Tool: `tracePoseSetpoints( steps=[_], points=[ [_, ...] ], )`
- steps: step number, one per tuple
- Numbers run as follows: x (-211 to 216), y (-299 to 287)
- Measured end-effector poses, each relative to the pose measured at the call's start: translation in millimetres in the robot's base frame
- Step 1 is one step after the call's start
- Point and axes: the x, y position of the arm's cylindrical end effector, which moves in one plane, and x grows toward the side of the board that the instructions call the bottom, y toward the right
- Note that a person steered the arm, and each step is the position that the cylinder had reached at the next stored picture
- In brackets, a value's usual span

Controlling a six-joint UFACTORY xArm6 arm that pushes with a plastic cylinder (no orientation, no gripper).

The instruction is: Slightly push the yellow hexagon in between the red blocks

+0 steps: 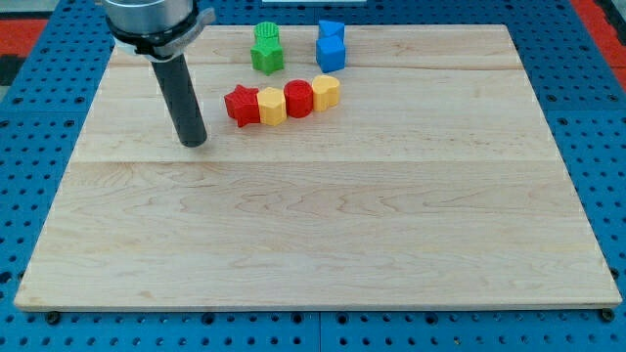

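Note:
Four blocks lie in a slanted row near the view's top centre: a red star-shaped block (241, 105), a yellow hexagon (271, 106), a red round block (298, 99) and a second yellow block (326, 92). The yellow hexagon sits between the two red blocks and touches both. My tip (195, 143) rests on the board to the left of the red star, a short gap away, touching no block.
A green star block (267, 58) with a green block (265, 35) just behind it, and two blue blocks (331, 45), stand above the row near the top edge of the wooden board (313, 225). A blue pegboard surrounds the board.

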Motion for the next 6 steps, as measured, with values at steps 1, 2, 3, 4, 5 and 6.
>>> tracePoseSetpoints(
  steps=[1,2,3,4,5,6],
  points=[
    [1,59],
    [1,95],
    [-9,104],
    [-24,89],
    [-29,77],
    [-29,66]
  ],
)
